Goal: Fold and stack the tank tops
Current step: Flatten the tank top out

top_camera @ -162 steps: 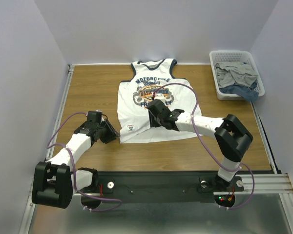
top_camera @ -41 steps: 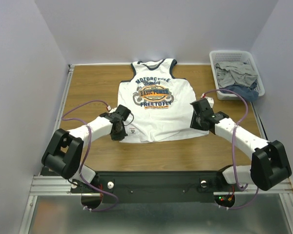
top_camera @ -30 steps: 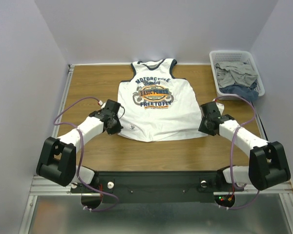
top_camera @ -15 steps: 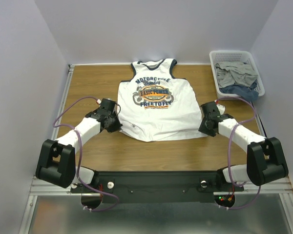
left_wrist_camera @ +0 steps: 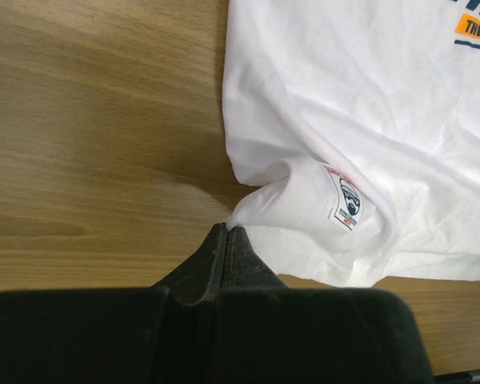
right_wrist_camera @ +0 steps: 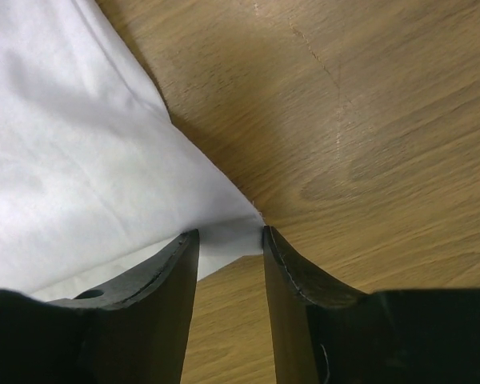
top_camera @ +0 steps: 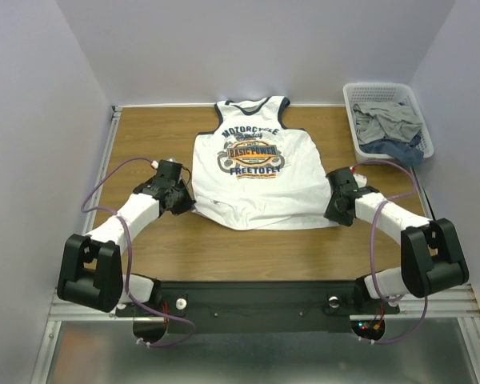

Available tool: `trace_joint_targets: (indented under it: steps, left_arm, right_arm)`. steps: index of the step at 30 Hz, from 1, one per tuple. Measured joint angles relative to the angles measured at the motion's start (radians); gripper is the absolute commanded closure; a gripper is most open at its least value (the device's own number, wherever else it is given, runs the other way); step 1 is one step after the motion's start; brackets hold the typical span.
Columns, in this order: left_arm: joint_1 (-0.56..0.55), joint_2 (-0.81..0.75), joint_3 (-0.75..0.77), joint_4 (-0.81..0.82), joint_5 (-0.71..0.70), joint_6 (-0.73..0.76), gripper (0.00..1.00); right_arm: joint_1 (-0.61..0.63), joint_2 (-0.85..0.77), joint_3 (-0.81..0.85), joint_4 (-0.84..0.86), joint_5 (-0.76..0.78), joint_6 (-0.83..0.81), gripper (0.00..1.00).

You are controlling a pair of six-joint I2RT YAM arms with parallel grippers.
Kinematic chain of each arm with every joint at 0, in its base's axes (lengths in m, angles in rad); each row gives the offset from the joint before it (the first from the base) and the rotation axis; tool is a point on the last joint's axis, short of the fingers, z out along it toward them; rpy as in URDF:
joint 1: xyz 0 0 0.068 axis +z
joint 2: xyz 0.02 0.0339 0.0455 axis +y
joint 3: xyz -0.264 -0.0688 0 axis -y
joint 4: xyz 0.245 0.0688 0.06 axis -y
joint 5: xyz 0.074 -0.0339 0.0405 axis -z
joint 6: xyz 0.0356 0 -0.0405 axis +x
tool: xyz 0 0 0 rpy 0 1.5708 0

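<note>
Tank top [top_camera: 256, 188] lies flat on the wood table [top_camera: 152, 136], about in the middle, front side up. It is white with dark blue edges at the neck and arm holes. The neck points to the far wall and the bottom edge is close to the arms. A big blue and orange picture [top_camera: 252, 150] with the word MOTORCYCLE is on the chest.

The left gripper [top_camera: 184, 204] is a little above the table at the bottom left corner of the tank top. From its own camera, the left gripper [left_wrist_camera: 226, 232] has its two black fingers pressed tight together. A little bit of the white cloth [left_wrist_camera: 368, 120] is pinched at their tips. The cloth is bunched up and wrinkly there. A small label [left_wrist_camera: 346, 200] sits just beside that bunch.

The right gripper [top_camera: 336, 210] is low down at the bottom right corner. From its own camera, the right gripper [right_wrist_camera: 230, 236] has its fingers a little way apart. The pointy corner of the cloth [right_wrist_camera: 64, 160] sits in the gap between them. One finger [right_wrist_camera: 296, 280] is over the bare wood [right_wrist_camera: 344, 120]. I cannot tell if the fingers touch the cloth.

A white basket [top_camera: 376, 86] stands at the far right of the table, well apart from the tank top. It has grey and blue clothes [top_camera: 388, 120] in it.
</note>
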State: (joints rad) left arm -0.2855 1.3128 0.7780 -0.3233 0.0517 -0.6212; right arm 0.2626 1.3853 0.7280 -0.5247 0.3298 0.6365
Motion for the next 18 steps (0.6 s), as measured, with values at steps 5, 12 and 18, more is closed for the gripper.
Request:
trace_joint_targets:
  steps: [5, 12, 18]
  left_arm:
    - [0.02, 0.0, 0.0, 0.002, 0.0, 0.002, 1.0]
    - [0.059, 0.0, 0.0, 0.003, 0.001, 0.007, 1.0]
    - [0.081, 0.0, 0.0, 0.005, 0.0, 0.012, 1.0]
  right_arm:
    - [0.0, 0.01, 0.0, 0.0, -0.008, 0.0, 0.55]
    - [0.0, 0.004, 0.001, -0.011, -0.019, -0.008, 0.53]
    - [0.0, -0.027, 0.005, -0.037, -0.026, -0.015, 0.55]
